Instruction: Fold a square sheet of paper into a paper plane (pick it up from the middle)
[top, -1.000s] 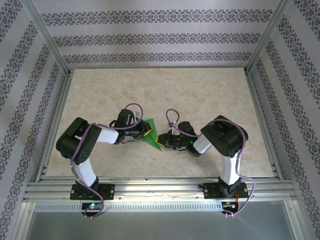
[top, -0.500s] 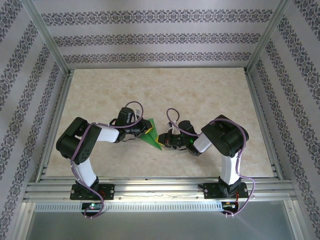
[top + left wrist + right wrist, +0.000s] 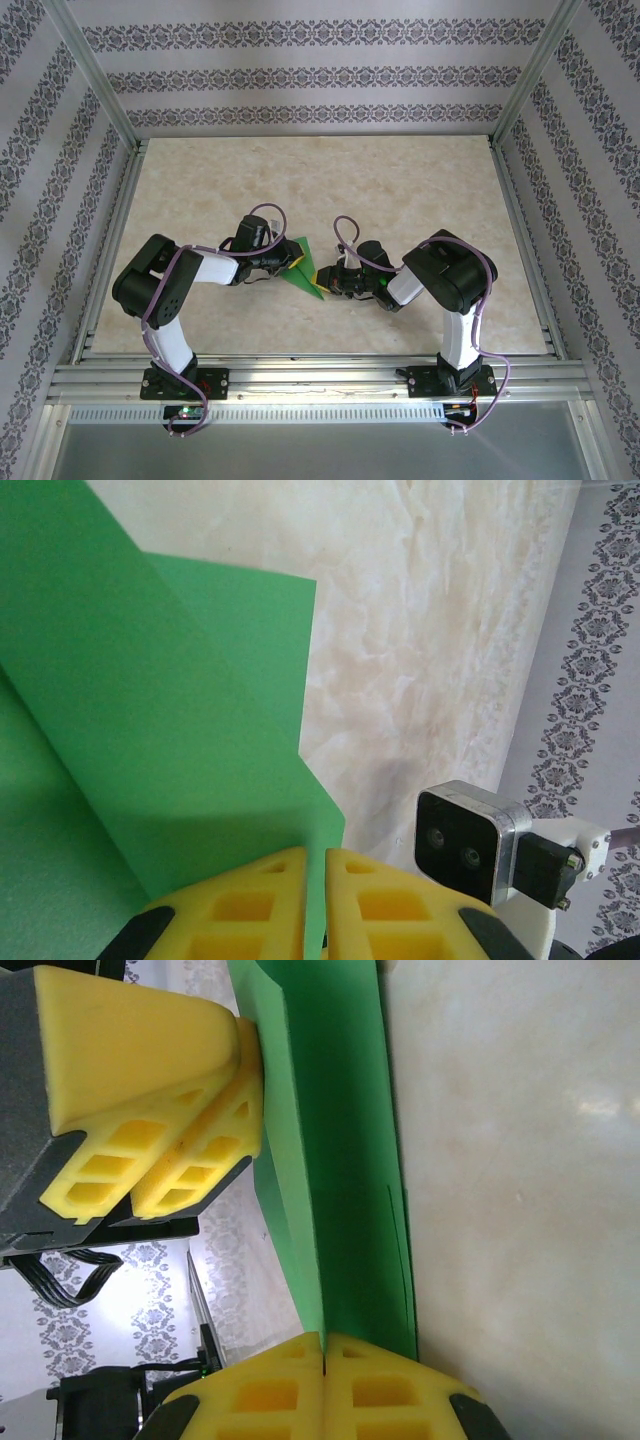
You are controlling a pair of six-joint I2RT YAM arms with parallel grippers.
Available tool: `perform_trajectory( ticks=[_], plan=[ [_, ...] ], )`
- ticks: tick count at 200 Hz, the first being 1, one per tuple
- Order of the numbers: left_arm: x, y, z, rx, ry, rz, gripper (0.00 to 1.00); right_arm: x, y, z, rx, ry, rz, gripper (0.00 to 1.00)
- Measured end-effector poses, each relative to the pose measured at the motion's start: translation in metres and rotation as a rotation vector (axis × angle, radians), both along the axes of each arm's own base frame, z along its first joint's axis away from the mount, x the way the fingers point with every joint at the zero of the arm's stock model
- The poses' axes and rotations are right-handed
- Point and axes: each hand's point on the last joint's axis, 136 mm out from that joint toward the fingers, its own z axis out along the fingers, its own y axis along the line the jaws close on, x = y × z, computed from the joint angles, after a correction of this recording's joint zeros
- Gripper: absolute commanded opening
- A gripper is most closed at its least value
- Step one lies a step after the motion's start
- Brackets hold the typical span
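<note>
The sheet of paper (image 3: pixel 301 268), bright green and already folded into overlapping layers, hangs between the two grippers with the marbled table (image 3: pixel 400 190) under it; more of the tabletop shows beyond the sheet's far side than on its near side. In the left wrist view the sheet (image 3: pixel 150 730) fills the left half, one layer lying over another with a straight folded edge running down towards the fingers. In the right wrist view the sheet (image 3: pixel 340 1160) is a long narrow band standing nearly edge-on. The left gripper (image 3: pixel 290 262) is at the sheet's left side, and its yellow fingers (image 3: pixel 250 900) are pressed together with the paper's lower corner pinched between them. The right gripper (image 3: pixel 322 278) is at the sheet's right side, and its yellow fingers (image 3: pixel 390 1390) are likewise closed tight on the near end of the band. From that view the left gripper (image 3: pixel 245 1075) bites the sheet's opposite edge. The right arm's wrist camera (image 3: pixel 468 840) shows just right of the sheet in the left wrist view. Patterned wallpaper (image 3: pixel 320 75) rises well beyond the sheet.
</note>
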Motion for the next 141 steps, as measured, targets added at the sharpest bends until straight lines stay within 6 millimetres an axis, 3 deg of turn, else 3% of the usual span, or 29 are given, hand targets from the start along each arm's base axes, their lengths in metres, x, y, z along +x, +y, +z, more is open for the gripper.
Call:
perform_trajectory(
  ticks=[63,101,141],
  plan=[
    [-0.001,0.001,-0.002,0.005,0.005,-0.001,0.11,0.0,0.0,-0.001,-0.005,0.012,-0.002,0.0],
    [-0.004,0.002,-0.017,0.021,0.041,-0.001,0.11,0.001,0.0,-0.002,-0.023,0.031,-0.002,0.0],
    [-0.004,0.002,-0.018,0.023,0.042,-0.001,0.11,0.001,0.0,-0.003,-0.079,0.05,0.001,0.0]
  ],
)
